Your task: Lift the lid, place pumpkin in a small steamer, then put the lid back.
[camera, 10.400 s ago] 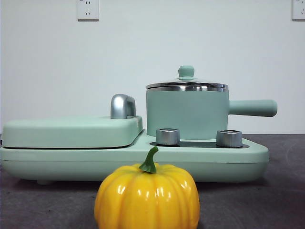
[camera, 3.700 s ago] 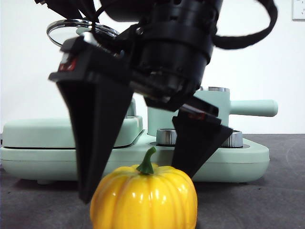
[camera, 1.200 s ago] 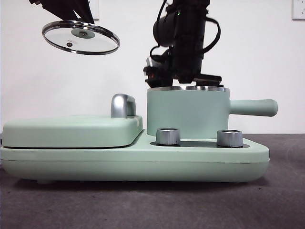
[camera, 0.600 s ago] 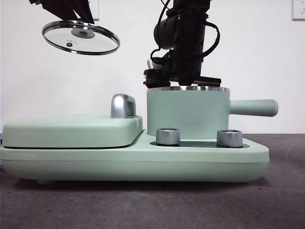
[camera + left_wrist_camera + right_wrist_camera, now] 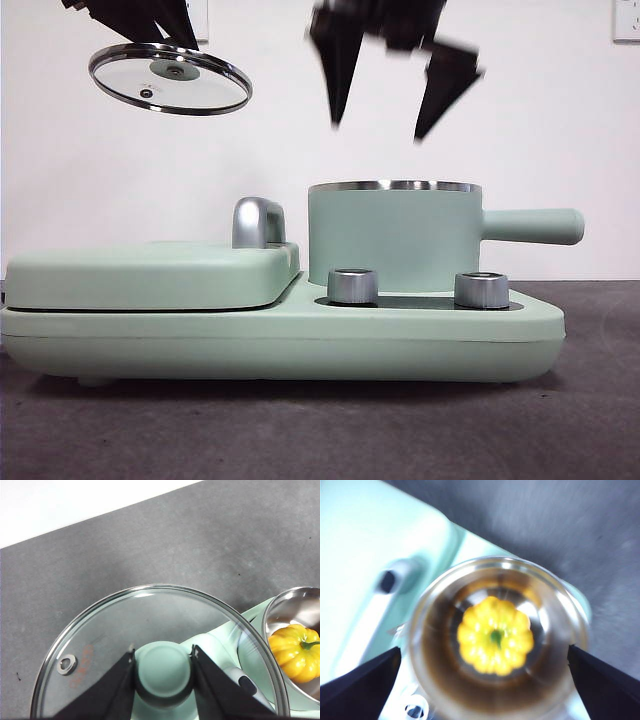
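Rising clear with jaws now spread, right gripper [image 5: 378,125] leaving pumpkin [image 5: 495,636] inside small steamer [image 5: 392,235], left gripper [image 5: 162,672] clamping lid [image 5: 168,78] for replacing next.

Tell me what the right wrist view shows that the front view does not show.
Only the right wrist view shows the pumpkin, lying inside the small steamer. Only the front view shows the lid held high by the left gripper, the steamer's long side handle, and two steel knobs. Both show the open steamer and the right gripper above it, jaws open and empty.
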You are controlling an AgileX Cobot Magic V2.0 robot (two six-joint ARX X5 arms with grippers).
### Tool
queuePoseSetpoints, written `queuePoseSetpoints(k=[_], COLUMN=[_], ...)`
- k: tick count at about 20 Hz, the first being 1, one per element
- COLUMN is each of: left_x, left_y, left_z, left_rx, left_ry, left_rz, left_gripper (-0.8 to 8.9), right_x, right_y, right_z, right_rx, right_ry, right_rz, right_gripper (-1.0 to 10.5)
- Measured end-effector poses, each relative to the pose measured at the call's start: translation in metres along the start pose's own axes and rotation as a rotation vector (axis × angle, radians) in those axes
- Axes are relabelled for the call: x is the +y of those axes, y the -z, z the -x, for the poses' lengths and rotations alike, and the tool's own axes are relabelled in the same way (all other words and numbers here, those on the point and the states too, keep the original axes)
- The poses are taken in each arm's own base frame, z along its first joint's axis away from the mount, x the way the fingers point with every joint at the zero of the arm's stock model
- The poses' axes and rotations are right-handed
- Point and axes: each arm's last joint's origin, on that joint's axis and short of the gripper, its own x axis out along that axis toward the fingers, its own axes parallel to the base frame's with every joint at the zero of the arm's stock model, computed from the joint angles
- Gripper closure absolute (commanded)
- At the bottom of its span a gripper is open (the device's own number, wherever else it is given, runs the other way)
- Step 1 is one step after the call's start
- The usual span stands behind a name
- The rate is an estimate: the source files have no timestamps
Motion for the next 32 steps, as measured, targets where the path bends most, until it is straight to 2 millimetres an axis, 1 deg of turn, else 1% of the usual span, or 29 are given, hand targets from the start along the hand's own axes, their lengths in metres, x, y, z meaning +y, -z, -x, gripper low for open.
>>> queuePoseSetpoints(k=[3, 4, 6, 9, 11, 12, 13, 15, 16, 18, 20, 22, 25, 27, 29, 32], left_x=[0.000, 0.000, -0.001, -0.002, -0.004, -0.005, -0.007, -0.013, -0.017, -0.025, -0.035, -0.048, -0.068, -0.081, -0.093, -0.110], left_y=[0.000, 0.000, 0.000, 0.000, 0.000, -0.001, -0.001, -0.002, -0.002, -0.003, -0.003, -0.004, -0.005, -0.005, -0.004, -0.004], left_z=[0.000, 0.000, 0.000, 0.000, -0.001, -0.001, -0.001, -0.002, -0.003, -0.004, -0.006, -0.007, -0.008, -0.009, -0.009, -0.008], left_rx=[0.001, 0.001, 0.001, 0.000, 0.001, 0.001, 0.001, 0.001, 0.002, 0.002, 0.003, 0.003, 0.004, 0.005, 0.006, 0.004], left_ry=[0.000, 0.000, 0.002, 0.005, 0.008, 0.012, 0.017, 0.031, 0.039, 0.058, 0.082, 0.110, 0.156, 0.186, 0.215, 0.253], left_rz=[0.000, 0.000, -0.001, -0.003, -0.006, -0.009, -0.013, -0.023, -0.029, -0.044, -0.062, -0.084, -0.118, -0.141, -0.163, -0.193], left_gripper=[7.95, 7.95, 7.95, 7.95, 7.95, 7.95, 7.95, 7.95, 7.95, 7.95, 7.95, 7.95, 7.95, 7.95, 7.95, 7.95], right_x=[-0.001, -0.003, -0.004, -0.007, -0.010, -0.013, -0.016, -0.021, -0.024, -0.027, -0.031, -0.032, -0.034, -0.035, -0.035, -0.034], right_y=[0.034, 0.054, 0.091, 0.150, 0.186, 0.209, 0.225, 0.260, 0.276, 0.302, 0.326, 0.341, 0.351, 0.352, 0.351, 0.348], right_z=[0.061, 0.083, 0.112, 0.144, 0.161, 0.169, 0.174, 0.177, 0.177, 0.178, 0.170, 0.158, 0.142, 0.136, 0.134, 0.136], right_rx=[-0.087, -0.113, -0.150, -0.208, -0.259, -0.293, -0.320, -0.369, -0.433, -0.564, -0.615, -0.613, -0.586, -0.572, -0.568, -0.610], right_ry=[-0.011, -0.015, -0.020, -0.039, -0.051, -0.057, -0.063, -0.076, -0.089, -0.119, -0.161, -0.194, -0.201, -0.201, -0.201, -0.208], right_rz=[0.005, 0.006, 0.013, 0.036, 0.045, 0.046, 0.041, 0.028, 0.025, 0.028, 0.039, 0.048, 0.040, 0.030, 0.028, 0.030], right_gripper=[4.0, 4.0, 4.0, 4.0, 4.0, 4.0, 4.0, 4.0, 4.0, 4.0, 4.0, 4.0, 4.0, 4.0, 4.0, 4.0])
